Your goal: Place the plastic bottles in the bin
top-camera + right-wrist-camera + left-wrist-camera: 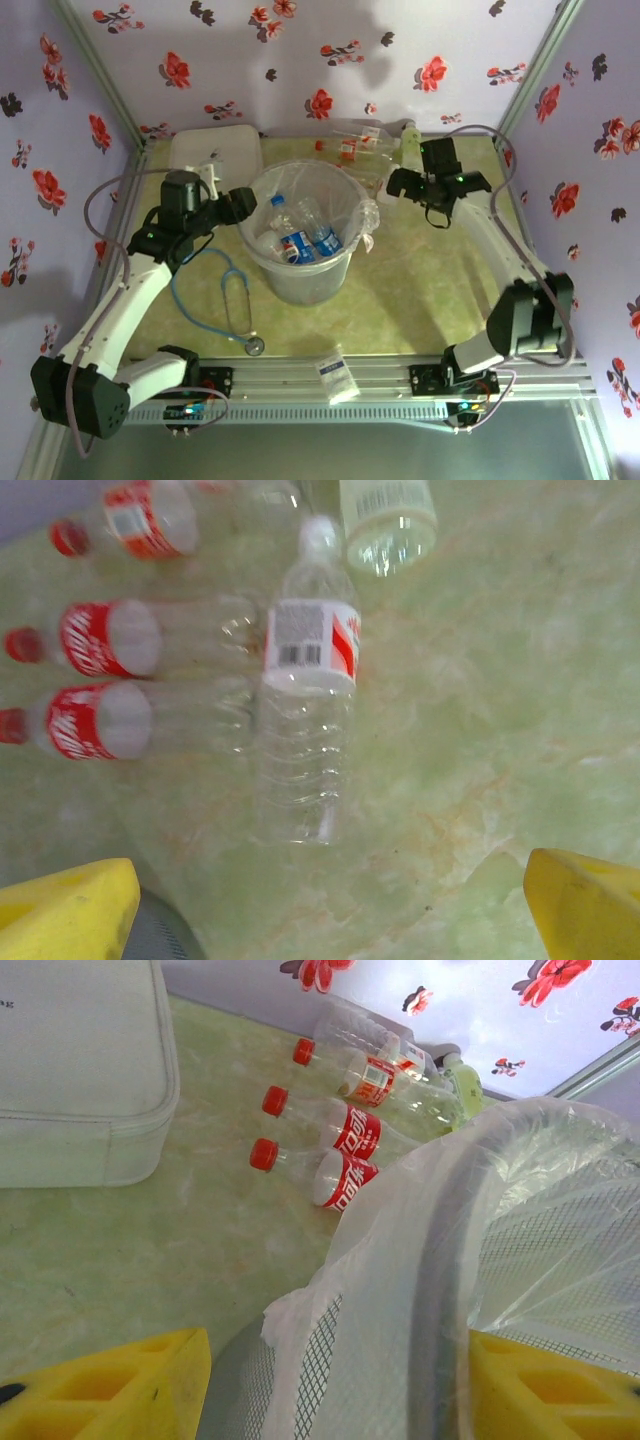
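The bin, a round translucent bucket lined with a clear bag, stands mid-table with several blue-labelled plastic bottles inside. More bottles lie behind it by the back wall. My left gripper is open at the bin's left rim. In the left wrist view the rim runs between the yellow fingers of the left gripper, and red-capped bottles lie beyond. My right gripper is open and empty. In its wrist view the right gripper hovers over the table before a white-capped bottle and red-labelled bottles.
A flat white lidded box sits at the back left. A blue stethoscope lies on the table left of the bin. A small white packet rests on the front rail. Floral walls close in the back and sides.
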Tool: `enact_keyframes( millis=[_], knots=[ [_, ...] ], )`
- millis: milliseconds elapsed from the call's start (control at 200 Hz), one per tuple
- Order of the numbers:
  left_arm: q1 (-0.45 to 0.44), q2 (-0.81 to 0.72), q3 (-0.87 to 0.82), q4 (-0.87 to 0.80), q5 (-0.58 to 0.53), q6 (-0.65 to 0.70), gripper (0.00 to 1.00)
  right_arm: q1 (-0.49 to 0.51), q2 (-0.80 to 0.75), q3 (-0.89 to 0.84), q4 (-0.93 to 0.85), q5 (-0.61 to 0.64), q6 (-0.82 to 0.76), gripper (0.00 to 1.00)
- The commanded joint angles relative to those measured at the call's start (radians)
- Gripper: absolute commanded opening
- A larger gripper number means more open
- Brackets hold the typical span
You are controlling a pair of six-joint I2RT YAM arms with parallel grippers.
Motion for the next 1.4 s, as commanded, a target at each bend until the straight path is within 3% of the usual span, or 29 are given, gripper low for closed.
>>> enact_keyframes(
  millis=[0, 275, 485, 710, 905, 1055, 1265, 1395],
  knots=[
    [-0.005, -0.035, -0.034, -0.036, -0.006, 0.002, 0.63, -0.029, 0.12, 0.028, 0.036, -0.094, 0.031, 0.99],
    [-0.004, -0.078, -0.062, -0.051, -0.024, -0.002, 0.65, -0.045, 0.344, 0.108, 0.163, -0.243, 0.107, 0.95],
    [-0.006, -0.09, -0.064, -0.05, -0.018, -0.01, 0.66, -0.069, 0.472, 0.17, 0.163, -0.242, 0.114, 0.93],
    [-0.006, -0.079, -0.049, -0.046, -0.015, -0.005, 0.66, -0.101, 0.568, 0.172, 0.216, -0.317, 0.136, 0.83],
    [-0.006, -0.069, -0.035, -0.051, -0.015, 0.005, 0.66, -0.107, 0.603, 0.162, 0.234, -0.326, 0.151, 0.8],
    [-0.005, -0.041, -0.011, -0.06, -0.015, 0.018, 0.66, -0.114, 0.603, 0.16, 0.231, -0.316, 0.142, 0.73],
    [-0.005, -0.024, -0.014, -0.054, -0.014, 0.021, 0.67, -0.114, 0.547, 0.131, 0.191, -0.271, 0.095, 0.61],
    [-0.006, -0.017, -0.011, -0.053, -0.014, 0.028, 0.67, -0.114, 0.506, 0.12, 0.175, -0.275, 0.086, 0.59]
  ],
)
